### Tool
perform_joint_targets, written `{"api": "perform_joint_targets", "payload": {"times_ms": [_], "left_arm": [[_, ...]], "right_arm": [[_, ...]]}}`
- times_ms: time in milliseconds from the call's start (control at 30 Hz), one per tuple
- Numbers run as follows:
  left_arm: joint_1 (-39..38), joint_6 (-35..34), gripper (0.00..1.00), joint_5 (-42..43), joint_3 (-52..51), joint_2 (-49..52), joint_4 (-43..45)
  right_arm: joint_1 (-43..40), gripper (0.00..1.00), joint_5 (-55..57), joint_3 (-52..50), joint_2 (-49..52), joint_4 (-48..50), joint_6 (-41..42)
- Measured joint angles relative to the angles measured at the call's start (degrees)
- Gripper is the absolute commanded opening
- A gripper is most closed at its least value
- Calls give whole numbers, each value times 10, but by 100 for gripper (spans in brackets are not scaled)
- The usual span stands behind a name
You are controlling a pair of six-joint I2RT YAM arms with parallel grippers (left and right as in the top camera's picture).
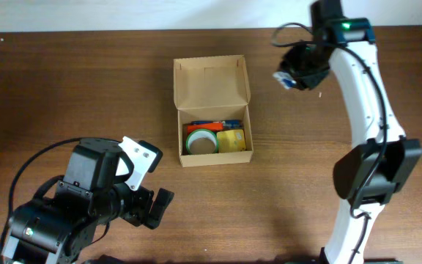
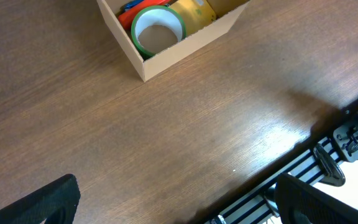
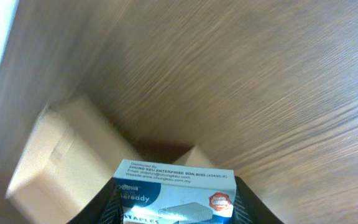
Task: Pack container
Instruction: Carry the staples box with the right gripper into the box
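The tan cardboard container (image 1: 212,92) sits open at the table's middle back, flap lid laid back. Inside are a green tape roll (image 1: 201,141), a yellow pad (image 1: 231,140) and orange and blue items. It also shows in the left wrist view (image 2: 185,43) and blurred in the right wrist view (image 3: 61,155). My right gripper (image 1: 297,73) is shut on a blue and white staples box (image 3: 176,190), held above the table to the right of the container. My left gripper (image 1: 152,207) is open and empty at the front left, well short of the container.
The table's front edge (image 2: 303,146) runs close to the left gripper, with a black frame below it. The right arm's white links (image 1: 365,95) stretch along the right side to a base at the front.
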Motion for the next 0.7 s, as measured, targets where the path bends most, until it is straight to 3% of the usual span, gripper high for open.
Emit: {"api": "perform_joint_targets", "payload": {"times_ms": [400,700], "left_arm": [[0,0,100,0,0,0,0],[0,0,100,0,0,0,0]], "right_arm": [[143,25,3,29,0,-49,-78],[250,25,49,29,0,-65,-91]]}}
